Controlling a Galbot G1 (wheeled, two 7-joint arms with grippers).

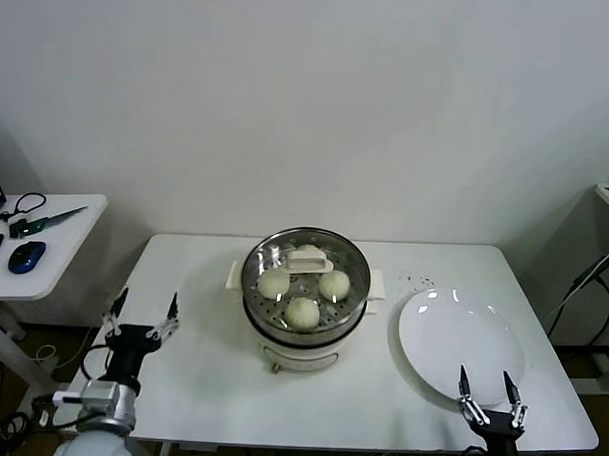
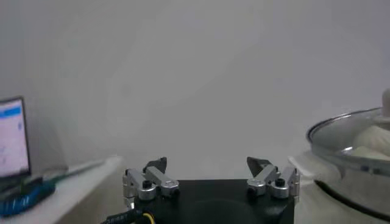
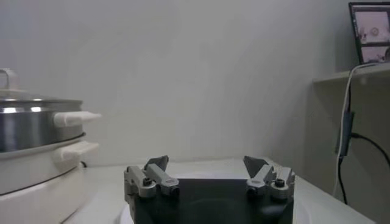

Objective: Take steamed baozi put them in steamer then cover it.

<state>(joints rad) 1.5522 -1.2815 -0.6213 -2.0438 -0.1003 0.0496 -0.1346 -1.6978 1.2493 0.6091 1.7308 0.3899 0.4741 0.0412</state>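
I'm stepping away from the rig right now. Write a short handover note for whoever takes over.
Left gripper: open, empty, at the table's left edge.
Right gripper: open, empty, over the near rim of the white plate.
Steamer: mid-table, with four baozi inside.
Cover: seated on the steamer.
Done: buns loaded, lid on.
Left: nothing visible; the plate is empty.
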